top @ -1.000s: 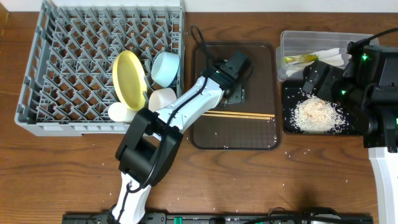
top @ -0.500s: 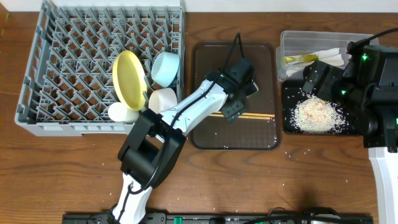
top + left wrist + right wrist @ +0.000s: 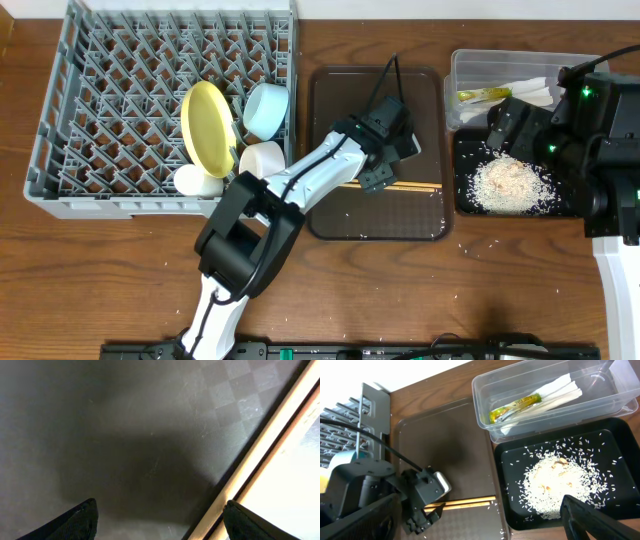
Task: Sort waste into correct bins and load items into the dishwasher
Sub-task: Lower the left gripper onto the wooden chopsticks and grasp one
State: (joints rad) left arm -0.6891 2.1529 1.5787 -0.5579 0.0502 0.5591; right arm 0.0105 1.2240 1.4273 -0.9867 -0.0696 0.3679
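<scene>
rack: grey dish rack point(image 3: 60, 110) sits far left and is the biggest thing on the table
loaded: yellow plate point(image 3: 205, 120) stands on edge between the pegs, light blue bowl point(image 3: 267, 108) is beside it at the rack's right side, white bowl point(image 3: 262, 160) is just nearer, and small white cup point(image 3: 192, 181) is at the near edge
left out: chopsticks point(image 3: 420, 186) lie flat together across the brown tray point(image 3: 340, 215) in the middle, not yet racked
tub: clear tub point(image 3: 470, 65) at far right holds the snack wrapper point(image 3: 515, 407) and white napkins point(image 3: 555, 392)
black tray: black tray point(image 3: 465, 195) just near of the tub holds the rice pile point(image 3: 508, 182)
strays: a few loose grains lie on the brown tray and the wood
left gripper: left gripper point(image 3: 162, 522) is low over the brown tray with jaws spread and empty, one fingertip just beside the chopsticks
right gripper: right gripper point(image 3: 480, 520) hangs above the black tray, spread wide, holding nothing
progress: looks nearly done, with the waste sorted and the dishes in
remaining: likely only the chopsticks go to the rack, plus maybe the stray grains
</scene>
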